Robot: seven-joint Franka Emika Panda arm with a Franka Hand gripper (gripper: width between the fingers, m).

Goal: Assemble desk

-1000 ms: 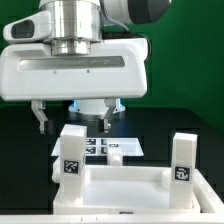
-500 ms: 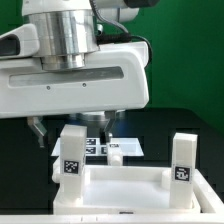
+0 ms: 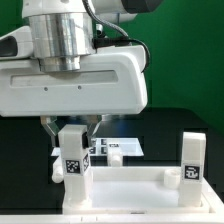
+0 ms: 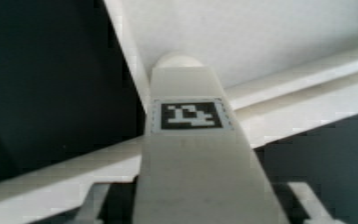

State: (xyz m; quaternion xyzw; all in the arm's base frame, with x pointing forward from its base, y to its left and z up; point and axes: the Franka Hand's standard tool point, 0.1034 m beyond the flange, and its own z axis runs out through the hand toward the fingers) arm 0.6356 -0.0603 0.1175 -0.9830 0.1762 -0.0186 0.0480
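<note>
The desk's white tabletop panel lies on the black table with two white square legs standing up from it. The left leg and the right leg each carry a black-and-white tag. My gripper is low over the left leg, with one finger on each side of its top. In the wrist view the tagged leg runs up between the fingers, with a dark gap on its left side. The gripper is half closed and still closing. The panel's rim shows behind the leg.
The marker board lies flat on the table behind the desk. A green wall stands at the back. The arm's large white wrist body hides most of the wall's middle and left.
The gripper has come down a little, so its fingers now straddle the left leg's top. The desk has shifted slightly to the exterior view's right.
</note>
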